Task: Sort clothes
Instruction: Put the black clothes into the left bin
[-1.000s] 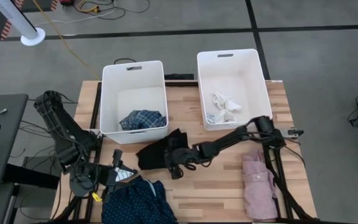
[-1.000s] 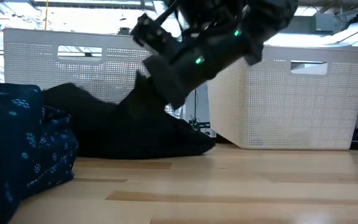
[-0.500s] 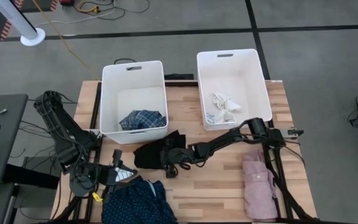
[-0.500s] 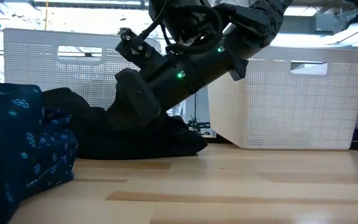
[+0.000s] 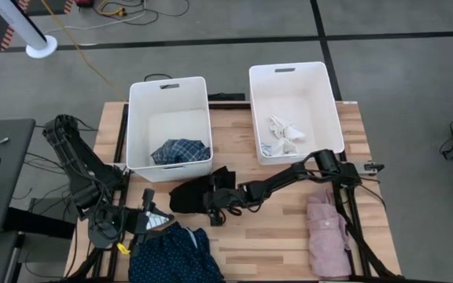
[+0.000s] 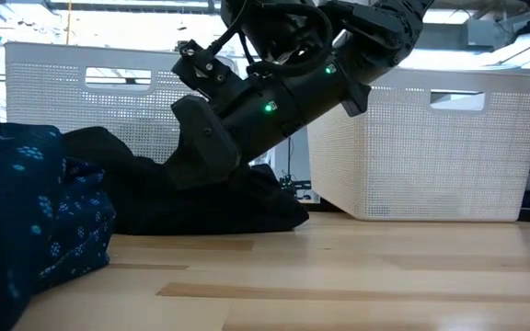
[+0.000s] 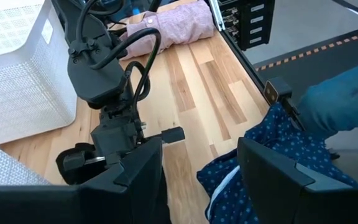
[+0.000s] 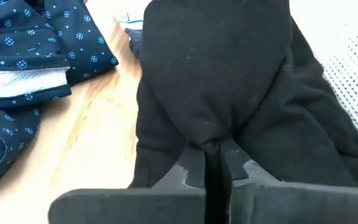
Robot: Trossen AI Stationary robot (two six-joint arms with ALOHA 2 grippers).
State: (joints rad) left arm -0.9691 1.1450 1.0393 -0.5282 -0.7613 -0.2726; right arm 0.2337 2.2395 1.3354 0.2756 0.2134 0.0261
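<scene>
The right hand (image 5: 211, 206) is being held low over the tabletop (image 5: 281, 236), and its two fingers (image 8: 191, 167) are being squeezed together on a fold of the black garment (image 5: 191, 194). In the right wrist view a small ridge of black cloth is being pinched between the fingertips, so the garment is being grasped near its middle. The garment is being kept in a heap on the wood, just in front of the left white bin (image 5: 169, 122). That bin is sitting straight beyond the cloth, away from the robot, and a blue plaid garment (image 5: 181, 150) is already lying inside it. The right white bin (image 5: 295, 110) is standing farther off to the side, with white clothes (image 5: 283, 134) in it. So the dark piece is probably being meant for the nearer bin, and a lift up and a short push forward over the bin wall is being called for. The long side of the black heap is being stretched across the tabletop, from side to side, so some cloth may be left dangling at both ends when it is being raised. The left hand (image 5: 143, 211) is waiting near the front edge with its fingers parted, nothing being held in it, right beside the navy patterned garment (image 5: 171, 253). The pale pink garment (image 5: 327, 236) is lying well apart, on the right side.
</scene>
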